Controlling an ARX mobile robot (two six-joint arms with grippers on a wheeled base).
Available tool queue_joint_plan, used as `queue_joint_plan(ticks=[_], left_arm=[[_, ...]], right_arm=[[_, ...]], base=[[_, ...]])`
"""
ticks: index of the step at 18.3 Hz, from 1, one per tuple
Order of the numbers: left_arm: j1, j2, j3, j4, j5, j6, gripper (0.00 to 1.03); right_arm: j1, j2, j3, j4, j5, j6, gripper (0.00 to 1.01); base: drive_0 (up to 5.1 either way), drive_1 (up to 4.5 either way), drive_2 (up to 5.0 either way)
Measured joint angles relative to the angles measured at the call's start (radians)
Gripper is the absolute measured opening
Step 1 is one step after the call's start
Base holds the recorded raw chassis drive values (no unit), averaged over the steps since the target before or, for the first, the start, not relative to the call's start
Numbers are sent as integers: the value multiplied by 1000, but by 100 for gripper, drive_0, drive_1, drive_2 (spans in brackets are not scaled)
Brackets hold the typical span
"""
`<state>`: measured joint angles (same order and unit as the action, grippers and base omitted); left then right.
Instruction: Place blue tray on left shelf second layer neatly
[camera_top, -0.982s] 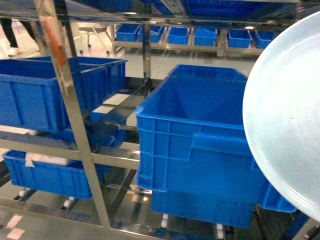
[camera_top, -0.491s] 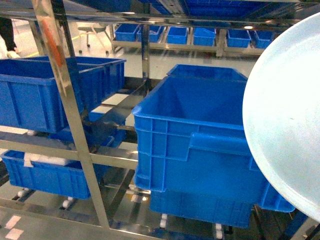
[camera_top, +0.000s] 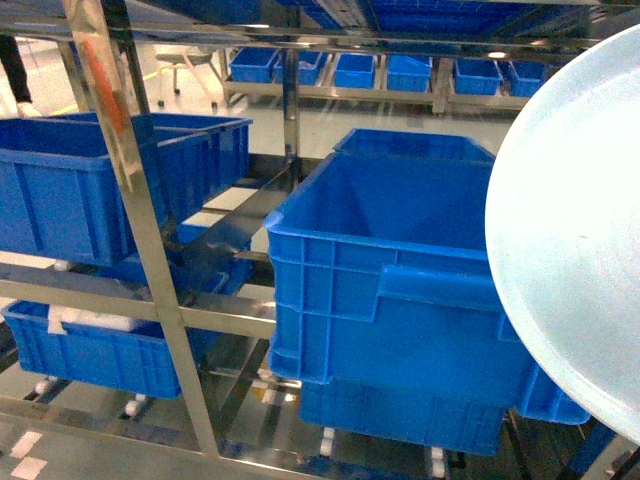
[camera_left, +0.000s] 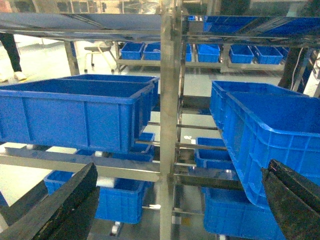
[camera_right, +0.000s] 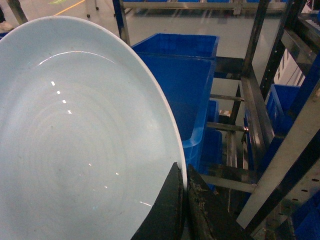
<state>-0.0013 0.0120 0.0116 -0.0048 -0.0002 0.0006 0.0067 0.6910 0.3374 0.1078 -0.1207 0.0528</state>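
Right gripper (camera_right: 183, 200) clamped on the blue tray (camera_right: 75, 140) rim, lower centre of frame. Left gripper (camera_left: 180, 200) jaws apart, holding nothing. No legible writing.

No legible text anywhere.

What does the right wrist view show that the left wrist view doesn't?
Only the right wrist view shows the blue tray, with the right gripper pinching its rim between shut fingers. Only the left wrist view shows the left gripper, open and empty, plus the crates on the left shelf and the steel post between the shelves. Both show a deep blue crate on the racking, with more small bins in the background.
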Motion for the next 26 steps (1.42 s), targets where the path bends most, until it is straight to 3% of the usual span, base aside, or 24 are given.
queue_joint_plan(ticks=[10,12,14,15,16,19,22,26], left_arm=[[0,0,0,0,0,0,98],[0,0,0,0,0,0,98],[0,0,0,0,0,0,98],[0,0,0,0,0,0,98],[0,0,0,0,0,0,98],[0,0,0,0,0,0,98],[0,0,0,0,0,0,98],[0,0,0,0,0,0,98]], right_arm=[[0,0,0,0,0,0,2],[-51,24,19,-98,-95,61,2],[-113,114,81,-231,-232,196,2],[-134,185,109,-279,-279,257,2],[-140,262,134,-288,-309,295,2],[-148,574,274,-184,-319,359,2],[-152,794,428,-118,-275,412,2],[-149,892,440,95,-175,491,2]], base=[[0,0,0],[0,0,0],[0,0,0],[0,0,0],[0,0,0],[0,0,0],[0,0,0],[0,0,0]])
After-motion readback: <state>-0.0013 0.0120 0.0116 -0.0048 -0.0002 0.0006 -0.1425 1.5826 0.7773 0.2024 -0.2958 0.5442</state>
